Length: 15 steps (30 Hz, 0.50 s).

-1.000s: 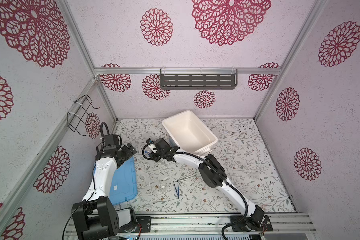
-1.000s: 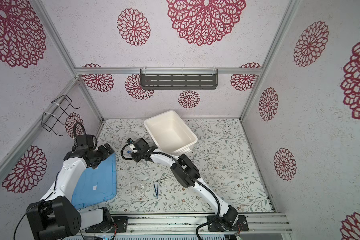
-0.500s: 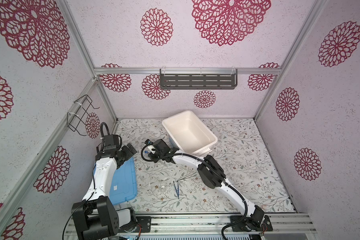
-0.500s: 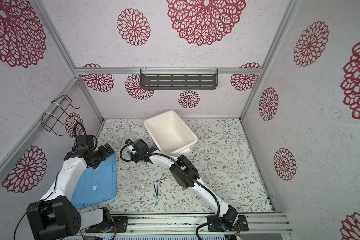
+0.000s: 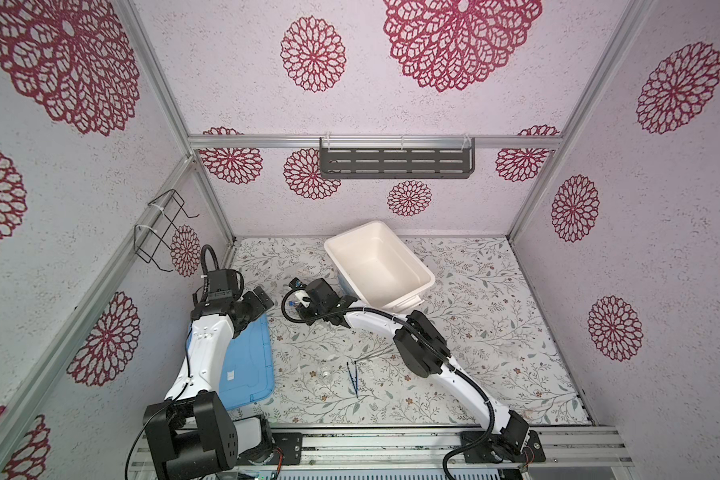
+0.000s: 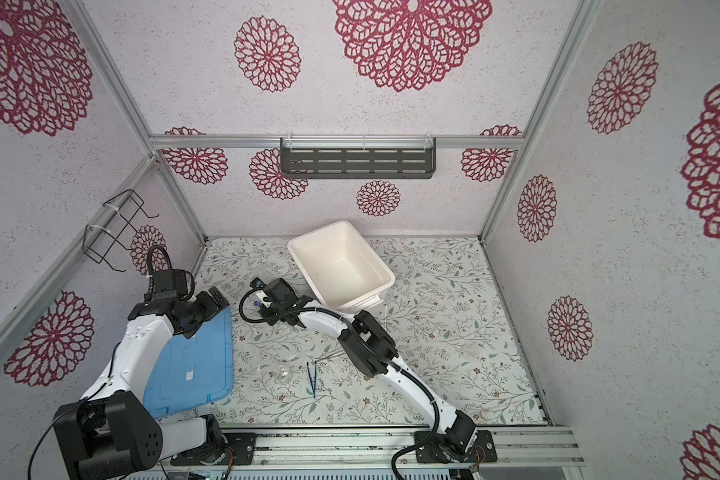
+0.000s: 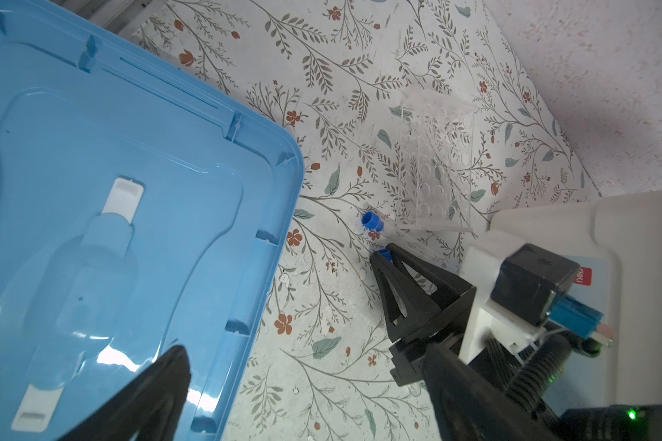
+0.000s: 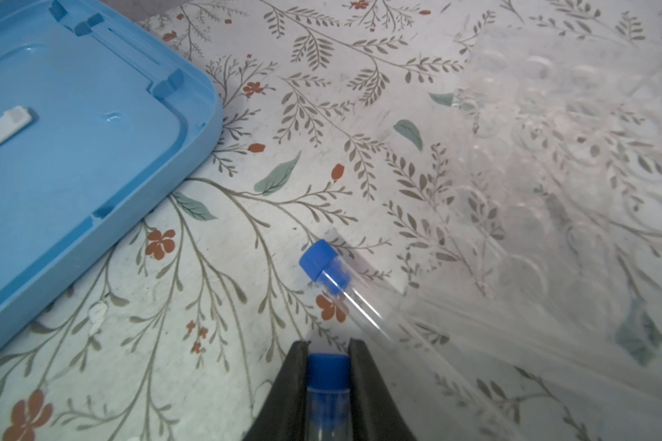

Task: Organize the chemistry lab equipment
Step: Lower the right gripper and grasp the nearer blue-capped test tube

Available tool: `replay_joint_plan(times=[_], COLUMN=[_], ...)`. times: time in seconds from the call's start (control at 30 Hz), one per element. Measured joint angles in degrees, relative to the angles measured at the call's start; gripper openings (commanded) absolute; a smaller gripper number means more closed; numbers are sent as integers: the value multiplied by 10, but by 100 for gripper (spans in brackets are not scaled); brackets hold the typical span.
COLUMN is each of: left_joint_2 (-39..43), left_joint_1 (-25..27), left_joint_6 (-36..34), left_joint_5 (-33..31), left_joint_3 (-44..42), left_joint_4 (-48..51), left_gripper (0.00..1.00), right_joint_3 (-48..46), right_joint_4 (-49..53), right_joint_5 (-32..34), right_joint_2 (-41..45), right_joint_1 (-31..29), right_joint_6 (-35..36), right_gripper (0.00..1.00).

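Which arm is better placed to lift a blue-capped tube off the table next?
Right. The right gripper is closed on one blue-capped tube at its cap, low at the table. The left gripper hangs open by the blue lid, holding nothing.

Pale walls (image 5: 225,83) with red flower prints enclose a leaf-patterned worktop (image 5: 495,316), a dark shelf (image 5: 395,164) on the back wall.

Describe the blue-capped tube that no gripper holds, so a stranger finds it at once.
Start at the light-blue lid on the left of the table. Off its far corner, beside the clear rack, lies a blue-capped clear tube. Its twin sits in the right gripper; this one lies free.
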<state>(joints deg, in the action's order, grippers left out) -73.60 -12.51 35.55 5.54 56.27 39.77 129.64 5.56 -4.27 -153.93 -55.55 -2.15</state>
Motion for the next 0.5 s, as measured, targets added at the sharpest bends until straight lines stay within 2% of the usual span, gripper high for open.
replay_joint_plan(times=[0.5], left_joint_2=[0], left_joint_1=[-2], left_joint_6=[4], left_joint_5=[23], left_joint_3=[0], left_joint_4=[3], left_gripper=[99], right_joint_3=[-1], right_joint_4=[19], right_joint_5=[0], right_joint_2=[9], right_joint_1=[-3], right_joint_6=[-7], right_gripper=[17])
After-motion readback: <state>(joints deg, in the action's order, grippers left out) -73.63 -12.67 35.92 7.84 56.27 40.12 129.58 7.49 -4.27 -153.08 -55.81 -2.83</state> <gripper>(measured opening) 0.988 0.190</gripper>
